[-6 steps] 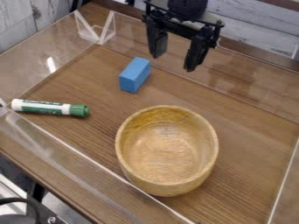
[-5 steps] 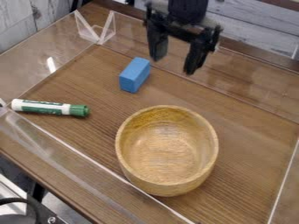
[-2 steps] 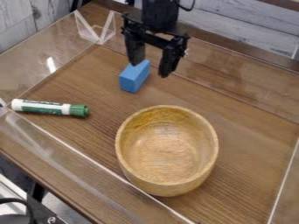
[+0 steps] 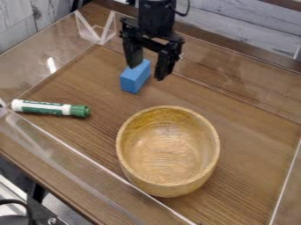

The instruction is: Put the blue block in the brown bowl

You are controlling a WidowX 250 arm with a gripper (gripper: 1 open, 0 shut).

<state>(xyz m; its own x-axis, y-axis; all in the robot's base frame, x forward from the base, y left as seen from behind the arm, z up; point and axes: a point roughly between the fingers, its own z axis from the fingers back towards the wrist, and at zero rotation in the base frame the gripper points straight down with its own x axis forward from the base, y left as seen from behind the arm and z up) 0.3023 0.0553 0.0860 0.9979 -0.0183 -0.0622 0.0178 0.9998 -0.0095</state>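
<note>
Camera view: open fingers (image 4: 128,54) hover near the blue block (image 4: 135,76), brown bowl (image 4: 168,151) apart.

I see soft, bright light on the tabletop (image 4: 251,114). The bowl (image 4: 167,151) has a soft shadow inside. The picture looks a little fuzzy.

Wooden tabletop (image 4: 253,114) lies open right of bowl (image 4: 168,151)

Smooth wooden bowl (image 4: 167,181) (softly matt)
</note>
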